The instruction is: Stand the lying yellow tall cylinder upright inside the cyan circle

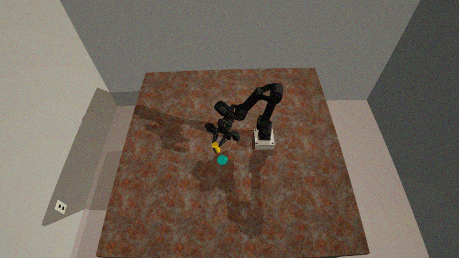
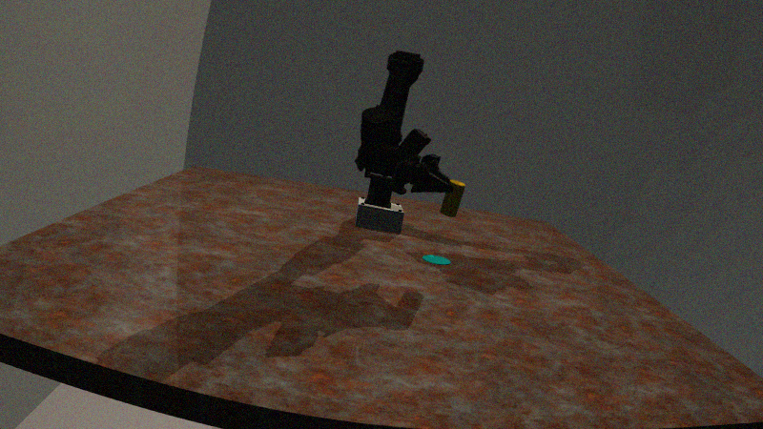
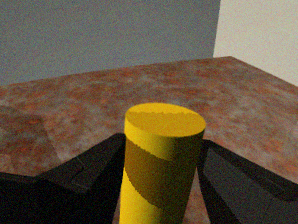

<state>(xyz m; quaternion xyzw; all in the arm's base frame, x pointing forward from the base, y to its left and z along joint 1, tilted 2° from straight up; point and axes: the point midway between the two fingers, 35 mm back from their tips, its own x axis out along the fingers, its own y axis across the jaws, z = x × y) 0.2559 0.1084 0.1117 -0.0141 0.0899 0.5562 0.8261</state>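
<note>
The yellow tall cylinder [image 1: 217, 149] [image 2: 452, 199] [image 3: 159, 165] is held in the air above the table, close to upright but leaning a little in the exterior view. My gripper [image 1: 216, 144] [image 2: 452, 188] [image 3: 161, 145] is shut on it near its upper end. In the wrist view the top face shows and the lower end is cut off by the frame edge. The cyan circle [image 1: 222, 160] [image 2: 436, 259] lies flat on the table with nothing on it. In the top view it shows just below and right of the cylinder.
The arm's white base block [image 1: 264, 146] [image 2: 379, 217] stands on the brown mottled table [image 1: 288, 205] [image 2: 533, 362], to the right of the circle in the top view. Shadows of the arm fall across the table and partly near the circle.
</note>
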